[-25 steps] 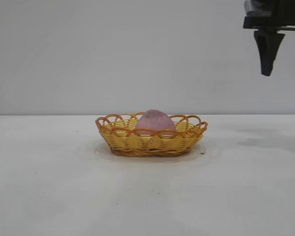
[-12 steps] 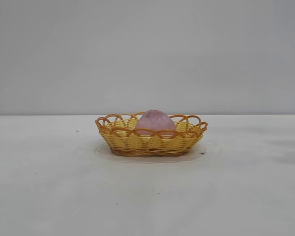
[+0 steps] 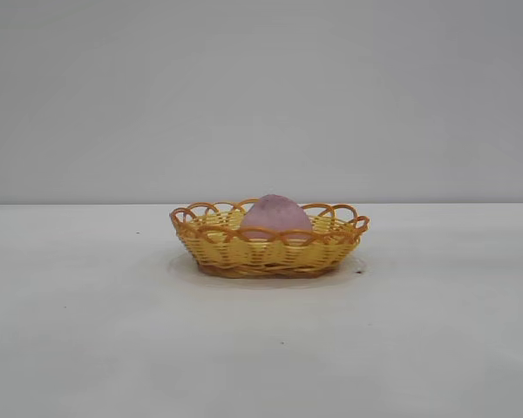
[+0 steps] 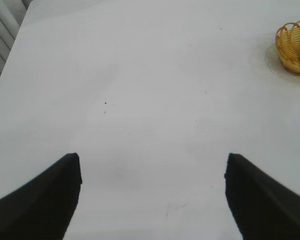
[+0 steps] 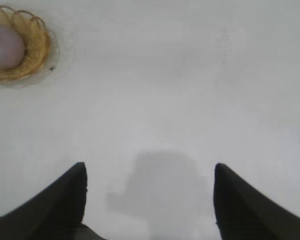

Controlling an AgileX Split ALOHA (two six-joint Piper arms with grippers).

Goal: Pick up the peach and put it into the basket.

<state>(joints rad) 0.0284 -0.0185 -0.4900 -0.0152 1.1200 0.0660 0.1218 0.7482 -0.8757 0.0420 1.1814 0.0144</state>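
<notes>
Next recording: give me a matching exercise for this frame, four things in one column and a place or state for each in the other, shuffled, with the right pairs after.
Things:
1. peach
2. basket
3. left gripper
4. right gripper

Places or states:
A. yellow weave, orange-brown looped rim, standing on the white table
B. open over bare table, its shadow on the table below
C. lying inside the basket
D. open over bare table, only the basket's edge in its wrist view

Pairs: 1-C, 2-A, 3-D, 4-B
</notes>
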